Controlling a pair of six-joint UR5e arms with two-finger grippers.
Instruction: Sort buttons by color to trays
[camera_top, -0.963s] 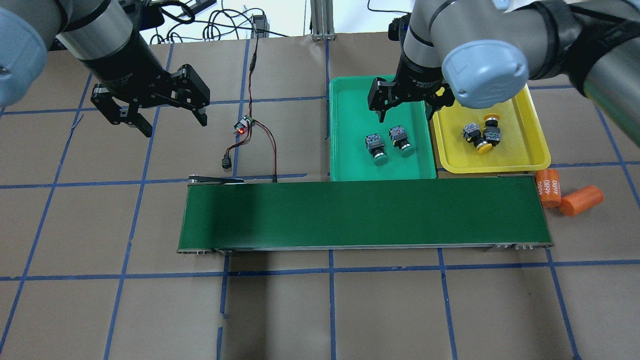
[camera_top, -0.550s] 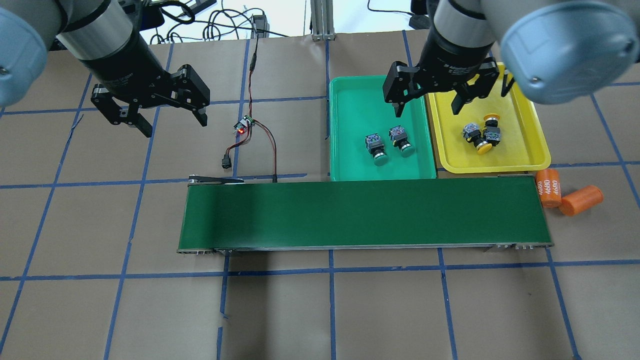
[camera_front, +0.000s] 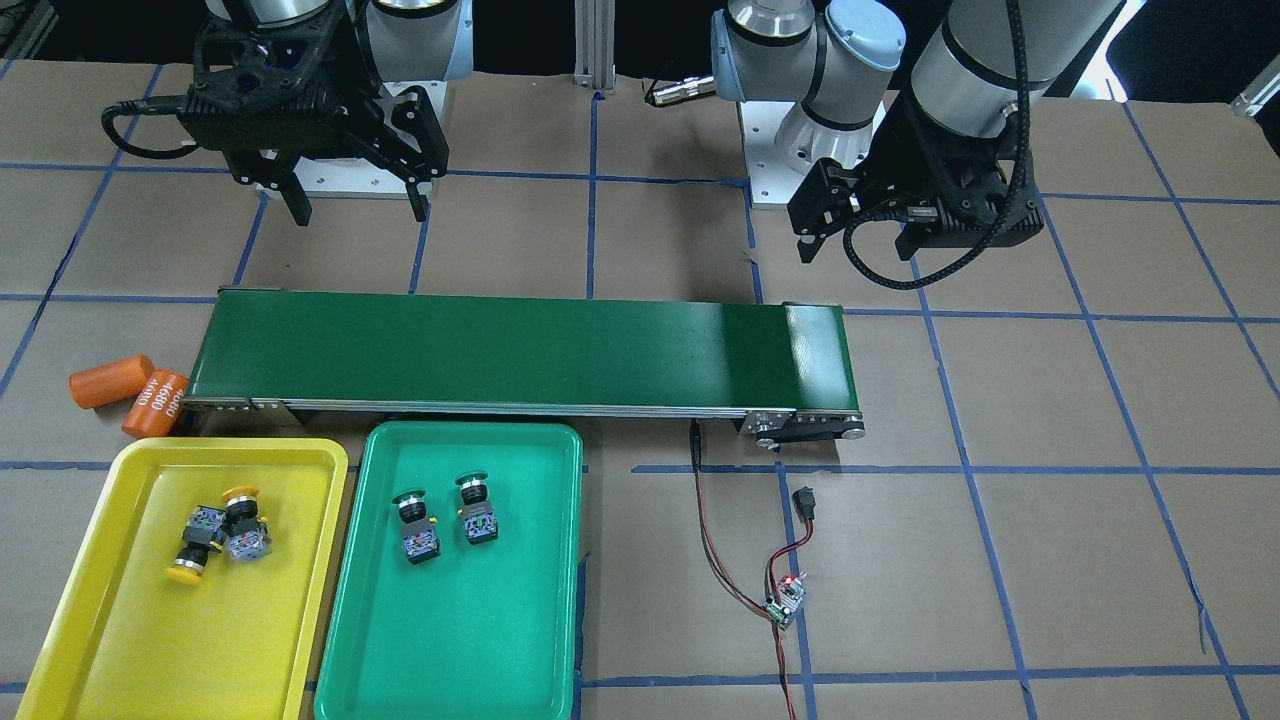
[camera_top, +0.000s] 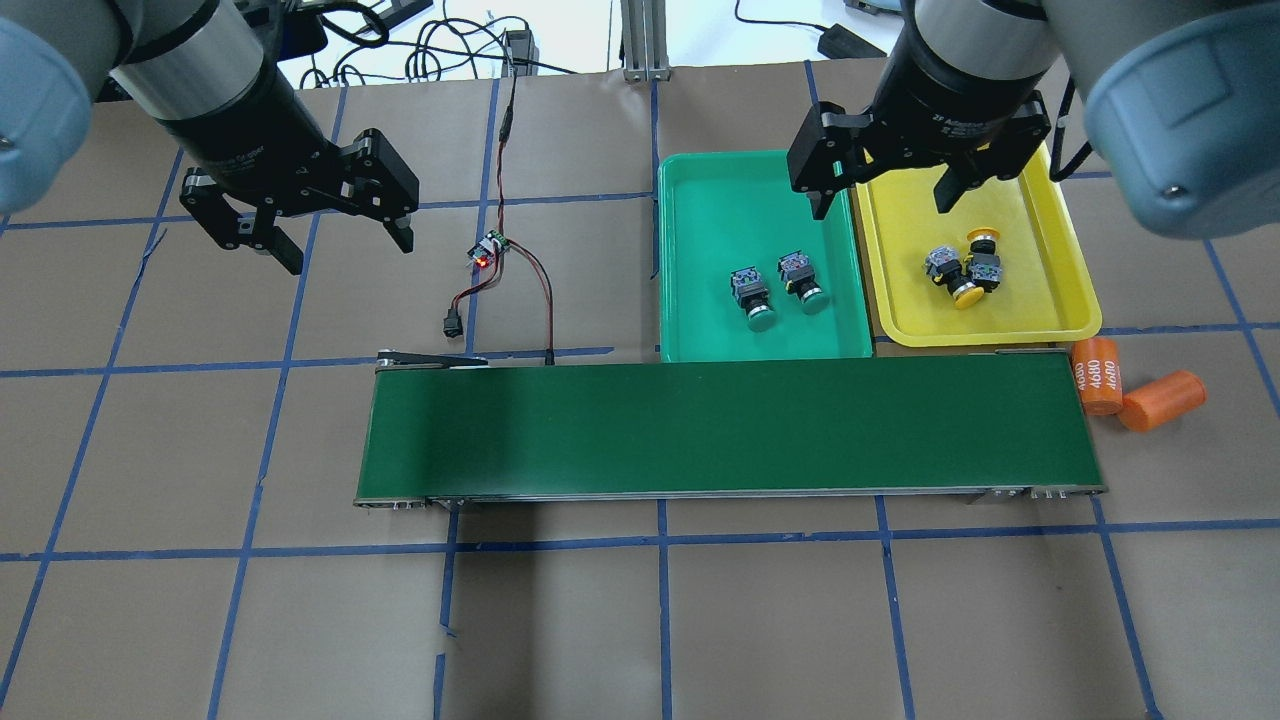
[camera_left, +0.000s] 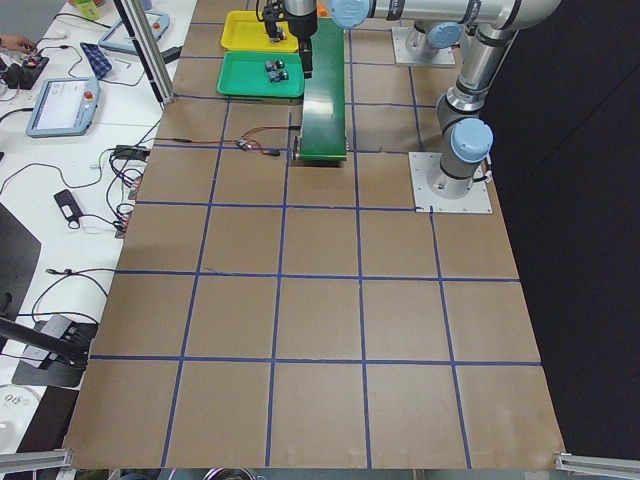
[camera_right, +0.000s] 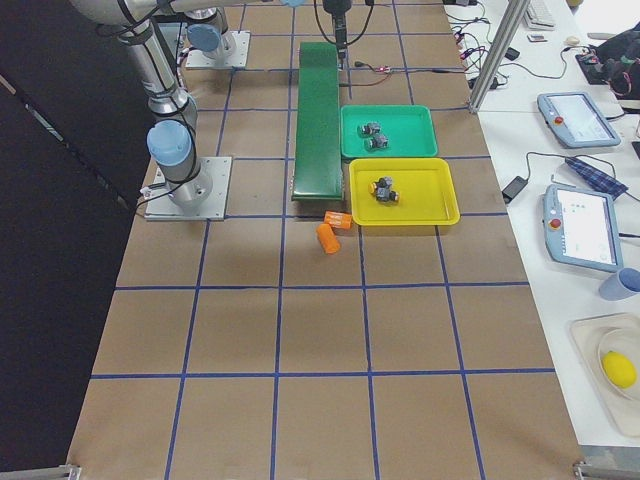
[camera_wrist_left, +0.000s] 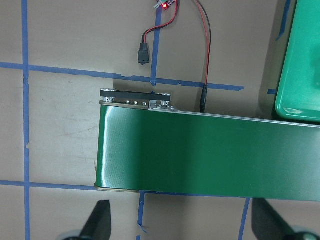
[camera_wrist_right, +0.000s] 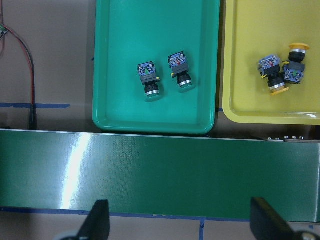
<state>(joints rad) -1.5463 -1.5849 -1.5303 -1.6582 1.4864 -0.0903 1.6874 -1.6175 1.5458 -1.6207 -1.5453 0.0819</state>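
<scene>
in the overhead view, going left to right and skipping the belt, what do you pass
left gripper → circuit board → green tray → yellow tray → orange cylinder marked 4680 → plain orange cylinder

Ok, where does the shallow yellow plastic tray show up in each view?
Exterior front-facing: shallow yellow plastic tray, lower left corner.
Overhead exterior: upper right.
Exterior left: top edge, left of centre.
Exterior right: above centre, slightly right.
Left wrist: not in it.
Right wrist: upper right.
Shared landmark: long dark-green conveyor belt; the tray lies by one end of it.
</scene>
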